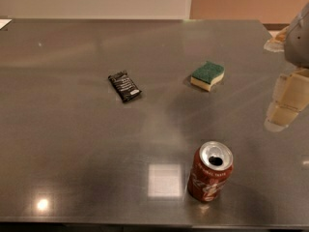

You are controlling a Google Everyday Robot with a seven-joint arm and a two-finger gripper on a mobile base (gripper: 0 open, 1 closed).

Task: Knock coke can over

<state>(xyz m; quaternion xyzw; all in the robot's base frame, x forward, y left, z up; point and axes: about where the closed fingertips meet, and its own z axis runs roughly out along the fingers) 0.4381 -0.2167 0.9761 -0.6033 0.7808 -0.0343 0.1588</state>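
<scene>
The coke can [210,171] stands upright on the grey table near the front edge, right of centre. It is red with white script, and its silver top with a dark drinking hole faces up. My gripper [276,83] hangs at the right edge of the view, above the table, behind and to the right of the can. It is well apart from the can. Its two pale fingers stand apart, one tip higher [273,44] and one lower [279,121], with nothing between them.
A black snack packet [124,86] lies left of centre. A green-and-yellow sponge [207,75] lies behind the can. The table's front edge [145,223] runs just below the can. A wall stands behind the table's far edge.
</scene>
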